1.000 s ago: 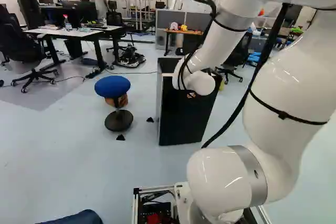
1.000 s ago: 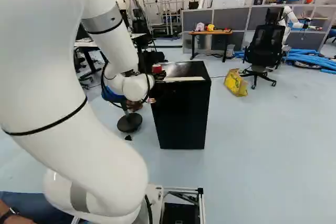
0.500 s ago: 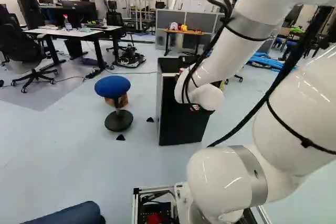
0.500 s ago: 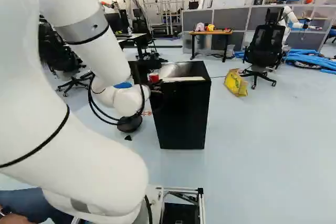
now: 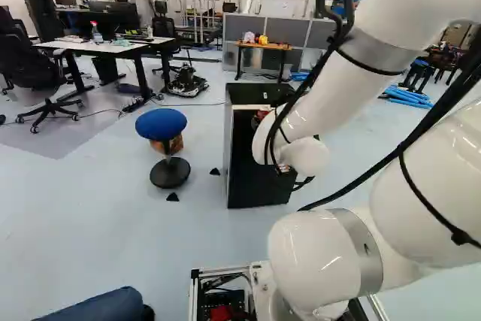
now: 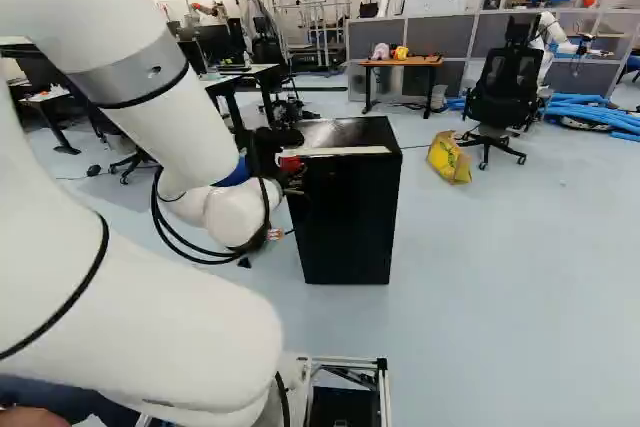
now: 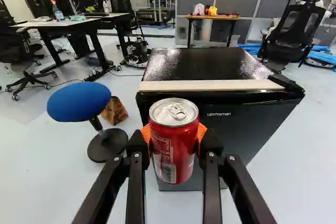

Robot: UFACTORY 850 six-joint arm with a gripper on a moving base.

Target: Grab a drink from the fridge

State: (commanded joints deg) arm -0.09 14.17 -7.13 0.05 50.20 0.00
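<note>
A red drink can (image 7: 174,140) with a silver top stands upright between the orange pads in the wrist view, touched from both sides. In the right base view my gripper (image 6: 293,181) is partly hidden behind the wrist, with the can (image 6: 290,163) showing just above it. The wrist view has the gripper (image 7: 174,148) shut on the can, in front of the black fridge (image 7: 252,114). The fridge door appears closed. How far the can is from the fridge front is hard to tell.
A blue stool (image 7: 79,101) stands beside the fridge, with a brown bag (image 7: 114,110) near it. Desks (image 5: 113,46) are at the far left. An office chair (image 6: 505,92) and a yellow bag (image 6: 449,158) lie beyond the fridge. Another robot (image 6: 546,37) stands at the back.
The arm has drawn back and down toward the base, carrying the can with it. In the right base view the wrist has shifted left and lower. The base and the fridge have stayed put.
</note>
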